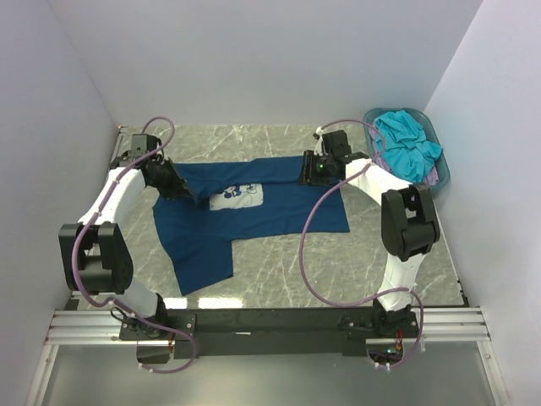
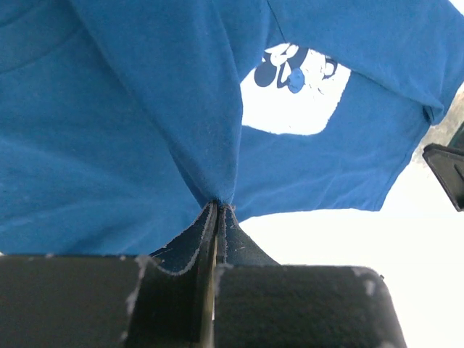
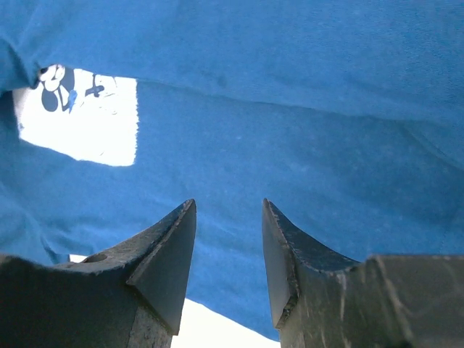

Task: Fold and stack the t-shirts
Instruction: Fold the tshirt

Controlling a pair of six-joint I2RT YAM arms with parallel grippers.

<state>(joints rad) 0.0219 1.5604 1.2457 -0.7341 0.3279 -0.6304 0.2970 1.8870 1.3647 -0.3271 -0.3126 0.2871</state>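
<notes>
Left claw (image 2: 217,212) pressed together, pinching a fold of the navy t-shirt (image 1: 279,216), which lies spread on the table (image 1: 287,271). Right claw (image 3: 228,210) spread over its far right edge. Turquoise t-shirt (image 1: 407,142) heaped in the basket (image 1: 445,169), far right.

lilac tee (image 1: 434,175) mostly hidden; chest print (image 1: 237,196) unreadable

The dark navy t-shirt (image 1: 254,216) lies spread and partly folded mid-surface (image 1: 380,254), white chest print (image 1: 238,196) facing up, while the turquoise t-shirt (image 1: 406,139) sits crumpled in the teal basket (image 1: 404,111) far right, seemingly atop the pale lilac one (image 1: 434,175).
</notes>
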